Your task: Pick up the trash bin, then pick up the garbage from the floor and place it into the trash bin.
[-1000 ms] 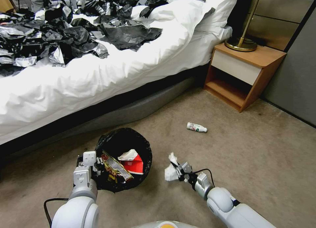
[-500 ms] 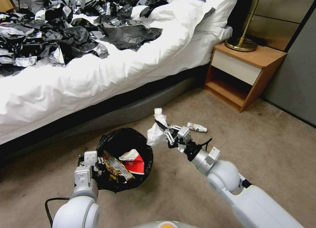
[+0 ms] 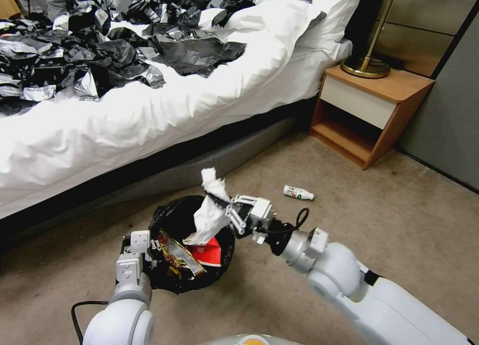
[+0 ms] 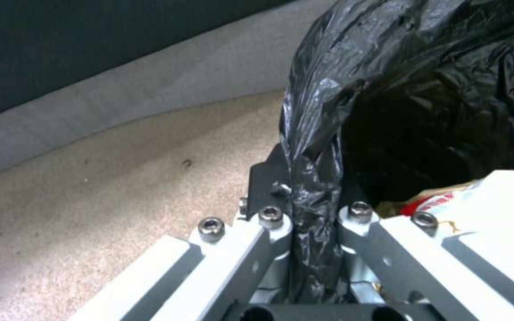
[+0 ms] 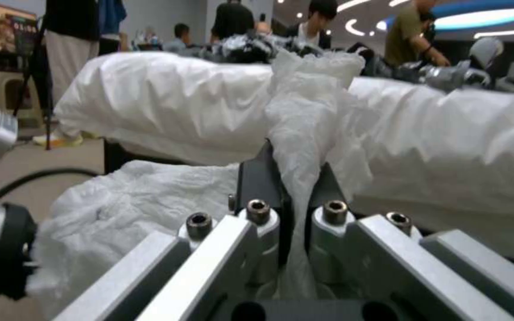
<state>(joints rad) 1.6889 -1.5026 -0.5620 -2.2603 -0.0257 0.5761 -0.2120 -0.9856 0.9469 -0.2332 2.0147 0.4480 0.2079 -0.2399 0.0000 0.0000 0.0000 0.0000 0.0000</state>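
Our right tool [image 3: 225,209], clamped on the crumpled tissue [image 3: 208,216], has swung over the trash bin [image 3: 225,255], whose rim our left tool [image 3: 144,245] pinches, so release seems due, leaving 1 bottle [image 3: 298,192] on the floor.

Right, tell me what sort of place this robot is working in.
Probably a bedroom, perhaps a staged hotel-style one: a bed with white bedding, a wooden nightstand bearing a brass lamp base, and carpeted floor.
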